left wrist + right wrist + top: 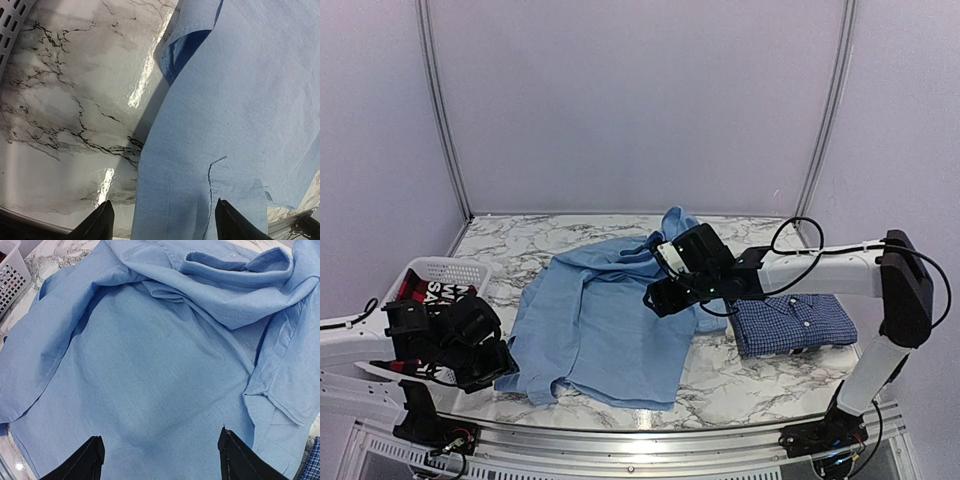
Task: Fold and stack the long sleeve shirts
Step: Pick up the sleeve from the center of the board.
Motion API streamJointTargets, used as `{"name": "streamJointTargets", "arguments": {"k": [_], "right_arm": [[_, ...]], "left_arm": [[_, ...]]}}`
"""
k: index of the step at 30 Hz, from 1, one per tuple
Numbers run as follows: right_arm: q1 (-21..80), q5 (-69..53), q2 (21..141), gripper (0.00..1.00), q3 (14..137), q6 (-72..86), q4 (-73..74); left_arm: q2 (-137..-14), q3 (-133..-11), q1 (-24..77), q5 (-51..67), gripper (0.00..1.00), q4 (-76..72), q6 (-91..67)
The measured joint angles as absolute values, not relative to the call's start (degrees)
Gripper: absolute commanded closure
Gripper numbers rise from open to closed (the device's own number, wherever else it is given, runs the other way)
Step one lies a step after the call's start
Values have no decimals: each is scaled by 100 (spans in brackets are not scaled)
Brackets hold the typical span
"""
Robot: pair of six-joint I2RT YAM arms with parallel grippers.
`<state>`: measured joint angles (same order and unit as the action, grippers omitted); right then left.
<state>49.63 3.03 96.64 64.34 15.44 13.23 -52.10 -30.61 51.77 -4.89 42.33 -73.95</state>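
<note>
Blue shirt [240, 125] edge under left tool [165, 222], spread; right tool [160, 460] spread over middle; marble [65, 100] showing leftward.

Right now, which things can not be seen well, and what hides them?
- Light blue shirt: top view, the right arm covers part of its right side.
- Checked shirt: top view, that arm covers its far left corner; right wrist view, only a corner shows.
- Red-and-black cloth in the basket: top view, the left arm covers part; letters cut off.
- Left gripper: left wrist view, fingers cut off by the bottom edge.
</note>
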Motion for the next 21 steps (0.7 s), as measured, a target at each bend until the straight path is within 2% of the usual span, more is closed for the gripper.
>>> {"name": "streamJointTargets", "arguments": {"k": [5,10,13,21], "right_arm": [[4963,305,9664,26,6434,1544,1278],[4963,303,9664,25,6412,1544,1247],[4963,301,9671,26,6410,1544,1245],[4963,281,9754,26,6412,1544,1245]], "left_arm": [[-5286,-3052,5376,-478,30,4230,-7651],[-5341,-3022,5478,-486,39,4219,-7846],[-5349,-3022,5485,-502,50,4163,-7933],[-5387,-3026,5487,-624,90,4010,-7972]]}}
